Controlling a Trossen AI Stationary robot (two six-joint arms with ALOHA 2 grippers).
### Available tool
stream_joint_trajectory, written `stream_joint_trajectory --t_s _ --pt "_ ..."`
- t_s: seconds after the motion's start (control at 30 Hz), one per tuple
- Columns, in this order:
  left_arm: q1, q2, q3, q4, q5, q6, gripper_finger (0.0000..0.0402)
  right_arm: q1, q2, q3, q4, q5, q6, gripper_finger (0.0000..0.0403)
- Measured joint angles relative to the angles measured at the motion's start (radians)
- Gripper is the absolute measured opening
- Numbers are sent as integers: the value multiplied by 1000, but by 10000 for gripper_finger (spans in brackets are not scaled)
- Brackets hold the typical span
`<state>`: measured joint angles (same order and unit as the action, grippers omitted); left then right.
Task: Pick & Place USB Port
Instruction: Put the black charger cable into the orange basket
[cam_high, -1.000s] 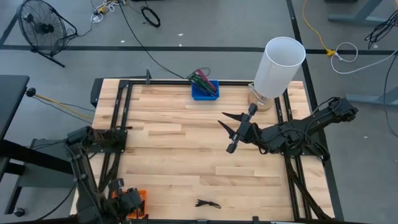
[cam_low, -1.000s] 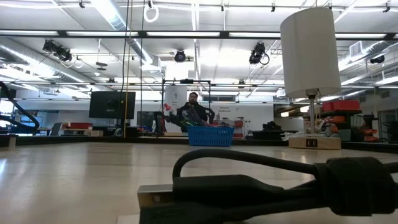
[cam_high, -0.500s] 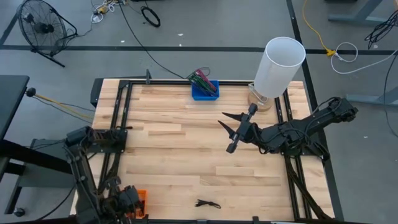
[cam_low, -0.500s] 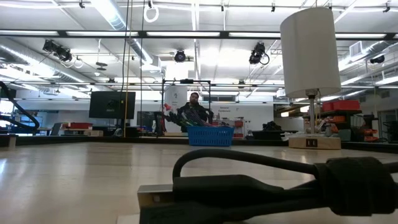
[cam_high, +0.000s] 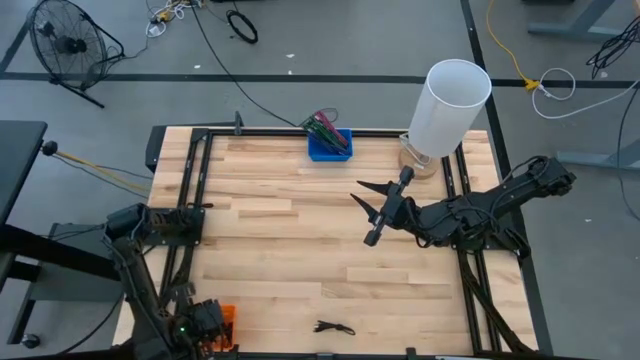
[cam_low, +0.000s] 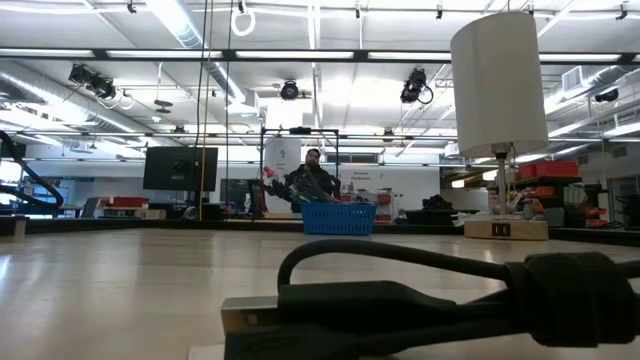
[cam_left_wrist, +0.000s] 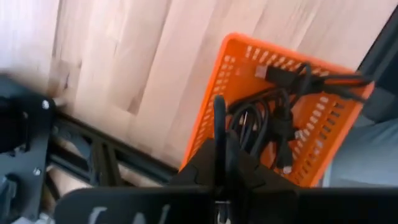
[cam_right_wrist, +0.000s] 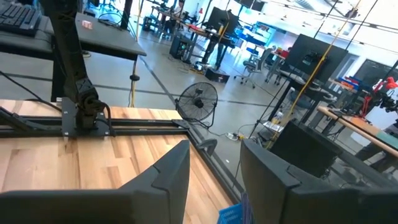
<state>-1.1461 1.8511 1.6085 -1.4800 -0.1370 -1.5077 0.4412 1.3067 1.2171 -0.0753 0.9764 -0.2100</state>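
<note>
A tall white cylinder (cam_high: 451, 108) stands on a small wooden base (cam_high: 420, 160) at the table's far right corner — in the low view it rises on a thin stem. A blue basket (cam_high: 329, 145) stuffed with red and green items sits at the far edge, near the middle. Off the table, a floor fan (cam_high: 62, 42) stands far left, a yellow cord (cam_high: 520, 60) lies stretched on the floor far right, and a person (cam_low: 312, 178) sits in the room beyond.

black usb cable (cam_high: 333, 327) coiled loosely, lying flat on the wooden table's near edge
</note>
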Motion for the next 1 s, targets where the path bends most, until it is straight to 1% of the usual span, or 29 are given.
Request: stream_joint_trajectory --t_s 0.1,0.3,0.43,0.7,0.87,1.0 --pt "0 0 0 14 -24 -4 14 0 0 0 0 0 0 144" --pt "0 0 0 37 -42 -5 44 0 0 0 -1 0 0 144" --pt "0 0 0 38 -48 -7 54 0 0 0 -1 0 0 144" --pt "0 0 0 43 -101 -7 57 0 0 0 -1 -1 0 144" --pt "0 0 0 65 -153 6 57 0 0 0 -1 -1 0 144" --pt "1 0 0 64 -157 -4 58 0 0 0 -1 -1 0 144"
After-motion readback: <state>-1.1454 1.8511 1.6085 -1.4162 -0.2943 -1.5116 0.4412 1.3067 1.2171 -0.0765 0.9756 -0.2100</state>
